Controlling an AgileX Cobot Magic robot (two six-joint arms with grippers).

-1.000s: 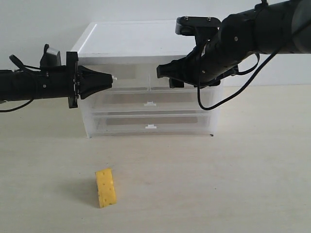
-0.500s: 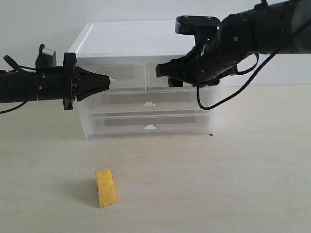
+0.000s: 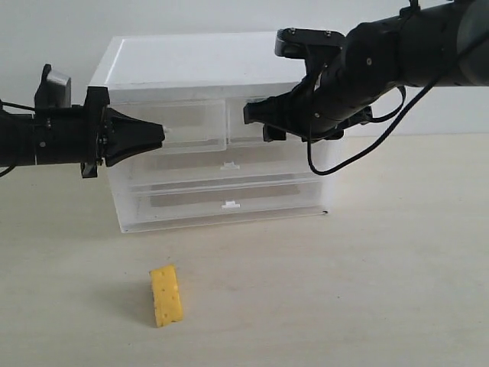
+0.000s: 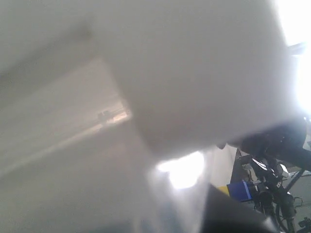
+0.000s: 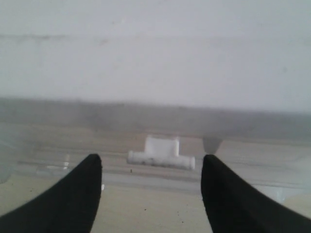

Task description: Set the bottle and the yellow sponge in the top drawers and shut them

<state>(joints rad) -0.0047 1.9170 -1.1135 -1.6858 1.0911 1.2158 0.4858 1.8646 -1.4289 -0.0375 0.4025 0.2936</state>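
Where your pressed-together left pincer (image 3: 160,134) meets the translucent top drawer (image 3: 192,122), its tab is hidden; your right pincer (image 3: 248,115) is spread, a white blocky tab handle (image 5: 161,152) just ahead.

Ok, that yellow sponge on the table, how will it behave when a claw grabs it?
The yellow sponge stands on a narrow edge, so a nudge would probably tip it flat. Its pitted look suggests it is light and squashes when gripped. Flat sides: unlikely to roll.
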